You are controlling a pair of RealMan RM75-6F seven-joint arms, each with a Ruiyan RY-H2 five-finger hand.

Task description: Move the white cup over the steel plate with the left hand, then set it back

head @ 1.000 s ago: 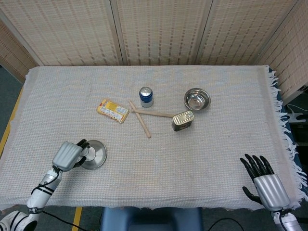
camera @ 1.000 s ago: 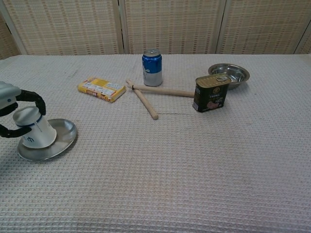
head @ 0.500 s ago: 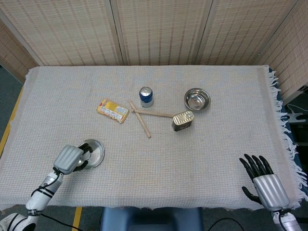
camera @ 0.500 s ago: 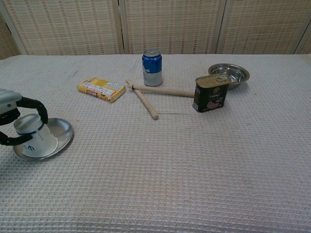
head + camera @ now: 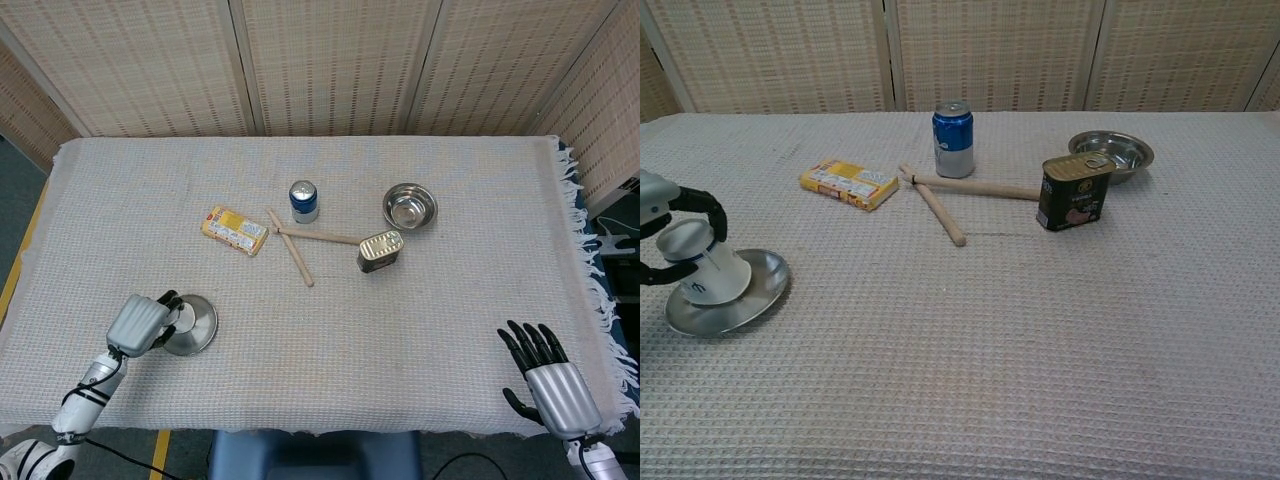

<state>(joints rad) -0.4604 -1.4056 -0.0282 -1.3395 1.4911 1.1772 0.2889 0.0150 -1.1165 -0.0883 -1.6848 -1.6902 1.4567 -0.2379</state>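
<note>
Left hand: the left hand [image 5: 662, 225] grips the white cup [image 5: 698, 268] from the side, with dark fingers [image 5: 708, 212] curled over the narrow upper end; in the head view it sits at the near left of the table [image 5: 450, 300] and hides most of the cup.
Cup: upside down, wide mouth downward, standing on or just above the steel plate [image 5: 750, 298]; contact cannot be told from either view.
Change: over the last second the cup and plate have shifted together a little to the left, and the cup now leans about as much as half a second ago.
Meaning: the carry over the plate looks reached, so the return to the cloth is probably what remains; the plate's movement suggests the cup or hand drags it, a risk when the cup is lifted.
Middle things: a yellow packet [image 5: 235, 229], two crossed wooden sticks [image 5: 296, 249] and a blue can [image 5: 303, 200] lie well apart from the plate.
Containers: the tin [image 5: 380, 250] is closed, so its contents are hidden; the steel bowl [image 5: 409, 206] beside it shows nothing inside.
Right hand: the right hand [image 5: 545, 375] rests at the near right edge, fingers spread, holding nothing.
</note>
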